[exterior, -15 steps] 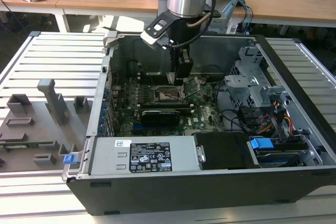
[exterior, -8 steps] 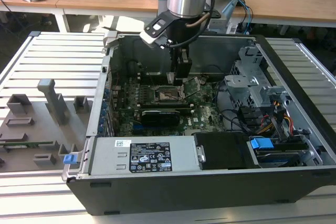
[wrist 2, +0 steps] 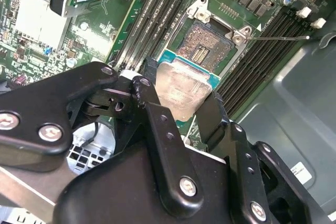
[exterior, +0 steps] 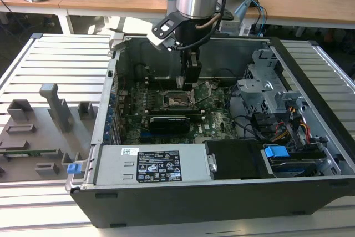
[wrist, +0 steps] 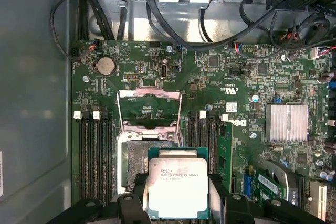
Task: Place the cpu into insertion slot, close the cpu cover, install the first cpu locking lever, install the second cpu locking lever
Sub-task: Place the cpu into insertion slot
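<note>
Exterior view: the arm reaches down into the open computer case (exterior: 222, 203) on the slatted counter (exterior: 55, 48). The jaws hang just above the insertion slot (exterior: 178, 101), near the middle of the motherboard (exterior: 219, 126). Second wrist view: the jaws are pinched shut on two opposite edges of the cpu (wrist 2: 181, 90), metal top toward the camera, with the chip held clear of the board. The slot lies open beyond it, and a thin metal rod (wrist 2: 278, 38), likely a locking lever, is swung out to one side. First wrist view: the cpu overlaps one edge of the slot and is not centred over it. The cpu cover (wrist: 149, 95) stands raised at the slot's edge away from the chip. We judge the placing step underway, not finished. To do it well, we would square the chip to the socket rim and centre it. We would then descend straight, without sliding across the contacts, and release only once it sits flat.
</note>
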{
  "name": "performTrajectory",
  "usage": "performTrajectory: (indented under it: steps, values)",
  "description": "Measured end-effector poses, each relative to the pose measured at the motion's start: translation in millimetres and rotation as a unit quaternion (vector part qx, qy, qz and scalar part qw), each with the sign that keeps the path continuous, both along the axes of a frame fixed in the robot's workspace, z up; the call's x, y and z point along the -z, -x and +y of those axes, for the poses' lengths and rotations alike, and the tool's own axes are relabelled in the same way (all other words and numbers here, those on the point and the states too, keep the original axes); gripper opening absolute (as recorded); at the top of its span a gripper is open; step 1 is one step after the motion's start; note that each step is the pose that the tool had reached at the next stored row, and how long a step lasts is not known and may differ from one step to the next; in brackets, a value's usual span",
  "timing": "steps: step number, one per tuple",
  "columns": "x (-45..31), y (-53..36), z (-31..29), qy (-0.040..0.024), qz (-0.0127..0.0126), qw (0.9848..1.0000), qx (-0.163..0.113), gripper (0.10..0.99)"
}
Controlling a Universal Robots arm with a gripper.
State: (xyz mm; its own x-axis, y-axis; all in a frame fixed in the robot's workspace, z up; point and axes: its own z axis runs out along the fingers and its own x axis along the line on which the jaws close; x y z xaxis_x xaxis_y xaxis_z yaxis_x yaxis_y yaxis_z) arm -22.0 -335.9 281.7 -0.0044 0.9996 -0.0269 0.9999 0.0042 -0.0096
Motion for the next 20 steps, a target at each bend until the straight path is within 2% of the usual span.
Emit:
performTrajectory:
  steps: [7, 20]
  values:
    - [-0.1, 1.1, 4.8, 0.0001, 0.0001, 1.0000, 0.000, 0.541]
    - [2.2, 6.2, 6.4, 0.0001, 0.0000, 1.0000, 0.000, 0.541]
